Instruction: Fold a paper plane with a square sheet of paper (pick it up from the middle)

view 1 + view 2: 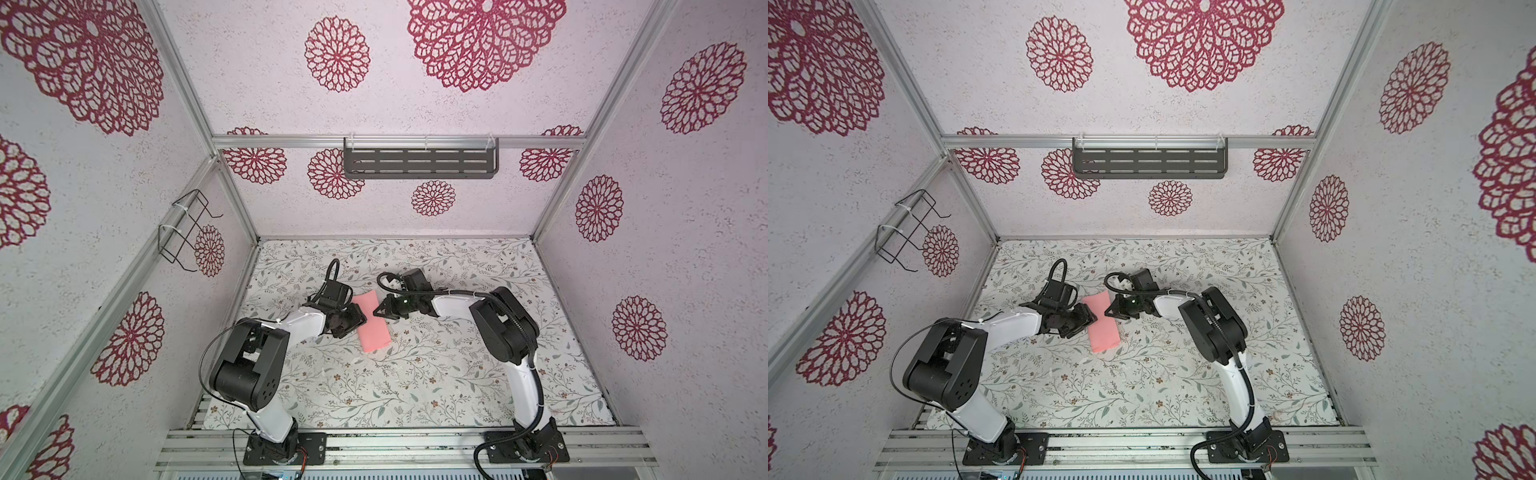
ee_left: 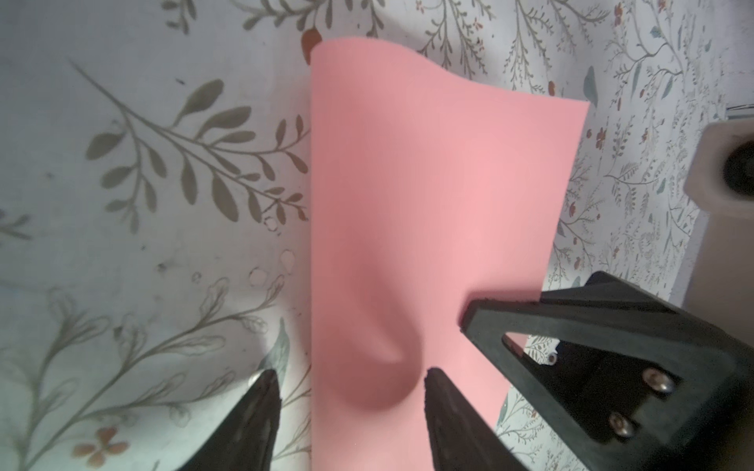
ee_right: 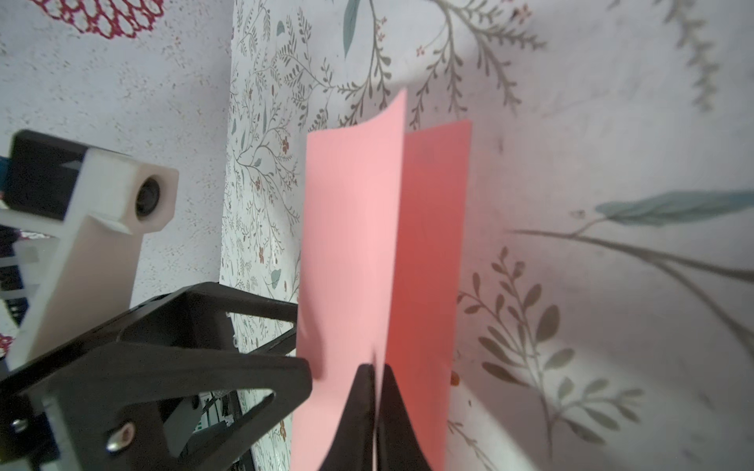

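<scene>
Your right pincer (image 3: pixel 375 369) is pinching the square sheet of paper (image 1: pixel 374 332) with its jaws shut tight on it. The sheet is standing doubled over ahead of its tips, one flap leaning towards the other. That grip is likely pinning the halves so the fold line does not slip, though you cannot tell whether both layers are caught. Your left pincer (image 2: pixel 351 385) is sitting with jaws half apart, straddling a raised hump of paper right between its tips, probably lining up to press the crease. The sheet is resting on the floral mat (image 1: pixel 415 374) between both pincers. No brand, label or writing is showing.
</scene>
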You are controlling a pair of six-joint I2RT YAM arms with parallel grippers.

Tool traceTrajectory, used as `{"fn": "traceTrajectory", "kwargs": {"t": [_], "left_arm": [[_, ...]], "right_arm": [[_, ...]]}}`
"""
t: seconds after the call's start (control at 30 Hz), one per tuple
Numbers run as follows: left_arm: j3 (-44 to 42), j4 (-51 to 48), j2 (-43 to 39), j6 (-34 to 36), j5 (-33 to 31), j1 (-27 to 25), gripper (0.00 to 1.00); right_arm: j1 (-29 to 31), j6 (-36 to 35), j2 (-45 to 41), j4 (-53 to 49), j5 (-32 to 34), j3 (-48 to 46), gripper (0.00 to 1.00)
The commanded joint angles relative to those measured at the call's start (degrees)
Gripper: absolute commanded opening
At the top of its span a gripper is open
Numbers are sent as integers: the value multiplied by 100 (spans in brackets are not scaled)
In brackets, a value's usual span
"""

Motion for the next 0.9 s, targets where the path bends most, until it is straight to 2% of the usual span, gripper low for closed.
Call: {"fn": "traceTrajectory", "kwargs": {"t": [0.0, 0.1, 0.23, 0.3, 0.43, 0.6, 0.87], "left_arm": [[167, -318, 141, -40, -215, 32, 55], [223, -460, 235, -60, -305, 22, 49], [261, -595, 361, -56, -348, 27, 42], [242, -627, 391, -34, -368, 14, 40], [242, -780, 415, 27, -476, 13, 39], [303, -1128, 496, -41, -716, 11, 38], [484, -1703, 824, -253, -1020, -123, 38]], "right_arm": [[25, -163, 54, -127, -105, 218, 10], [25, -146, 48, -149, -130, 267, 14], [-17, -128, -209, -167, 39, 213, 29], [-73, -115, -425, -165, 244, 106, 36], [-201, -153, -934, -92, 673, -258, 41], [-265, -163, -1288, 107, 1056, -665, 45], [-265, -2, -1243, 452, 1158, -934, 45]]}}
